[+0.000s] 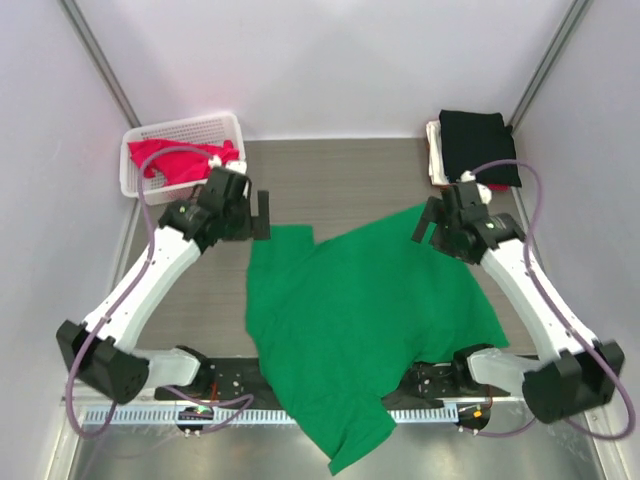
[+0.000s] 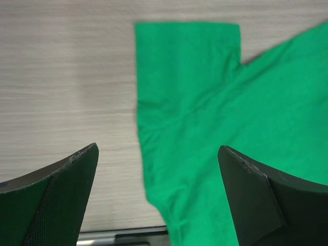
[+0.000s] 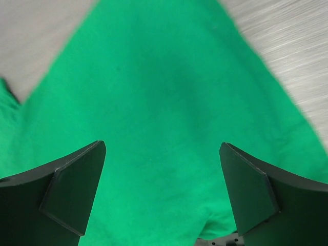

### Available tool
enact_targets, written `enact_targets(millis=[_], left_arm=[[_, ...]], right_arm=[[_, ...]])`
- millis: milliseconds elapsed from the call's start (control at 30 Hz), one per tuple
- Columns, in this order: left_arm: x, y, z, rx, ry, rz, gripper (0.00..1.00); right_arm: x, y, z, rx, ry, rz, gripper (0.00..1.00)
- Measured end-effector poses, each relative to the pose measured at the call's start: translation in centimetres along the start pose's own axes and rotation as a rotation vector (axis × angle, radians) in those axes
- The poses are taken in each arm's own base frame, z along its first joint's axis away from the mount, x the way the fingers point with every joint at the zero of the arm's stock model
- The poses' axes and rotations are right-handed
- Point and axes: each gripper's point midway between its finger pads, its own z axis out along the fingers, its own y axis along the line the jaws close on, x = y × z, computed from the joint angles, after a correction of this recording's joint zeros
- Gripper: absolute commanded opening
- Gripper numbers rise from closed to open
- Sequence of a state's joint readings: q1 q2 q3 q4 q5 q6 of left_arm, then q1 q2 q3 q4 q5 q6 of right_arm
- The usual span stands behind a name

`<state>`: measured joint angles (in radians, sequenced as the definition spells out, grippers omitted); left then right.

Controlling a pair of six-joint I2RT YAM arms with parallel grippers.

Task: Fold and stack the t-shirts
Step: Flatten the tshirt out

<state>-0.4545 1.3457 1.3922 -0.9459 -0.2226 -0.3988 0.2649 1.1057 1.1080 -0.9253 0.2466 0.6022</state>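
Fingers (image 3: 72,189) wide apart, green t-shirt (image 3: 164,102) beneath

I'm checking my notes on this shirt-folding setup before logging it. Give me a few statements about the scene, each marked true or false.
1. The green shirt lies spread on the table, gripped by neither arm. True.
2. The left gripper is shut. False: its jaws stand wide open above the shirt's sleeve.
3. The right gripper is open over green cloth. True.
4. A black shirt lies on top of a white shirt at the far right. True.
5. The basket holds a folded blue shirt. False: it holds a crumpled red-pink shirt.
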Motion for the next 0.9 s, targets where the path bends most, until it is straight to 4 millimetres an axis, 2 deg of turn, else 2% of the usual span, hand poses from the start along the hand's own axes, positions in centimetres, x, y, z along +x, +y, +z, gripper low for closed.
enact_targets(millis=[67,100,267,400,533,633,767,900], left_arm=[[2.4,-0.2,0.1,0.028,0.009,-0.034,0.99],[4.2,-0.2,0.6,0.035,0.037,-0.049,0.98],[10.8,-0.1,4.6,0.016,0.188,-0.110,0.94],[13.3,-1.2,7.9,0.013,0.278,-0.169,0.92],[15.0,-1.9,11.4,-0.014,0.349,-0.205,0.91],[16.0,-1.8,13.4,-0.064,0.398,-0.203,0.91],[13.9,-2.2,15.5,-0.130,0.401,-0.190,0.91],[11.7,-2.5,17.5,-0.160,0.395,-0.186,0.84]], right_arm=[[1.2,0.8,2.2,-0.006,0.067,-0.022,1.00],[1.7,1.3,3.3,-0.014,0.101,-0.032,1.00],[3.5,2.9,7.1,-0.039,0.212,-0.071,1.00],[4.0,3.4,9.6,-0.016,0.262,-0.102,1.00],[4.4,3.8,11.9,0.007,0.300,-0.126,1.00],[4.3,4.0,12.5,0.012,0.309,-0.138,1.00],[3.2,4.6,12.9,0.002,0.293,-0.141,1.00],[2.0,5.3,13.6,-0.010,0.276,-0.138,1.00]])
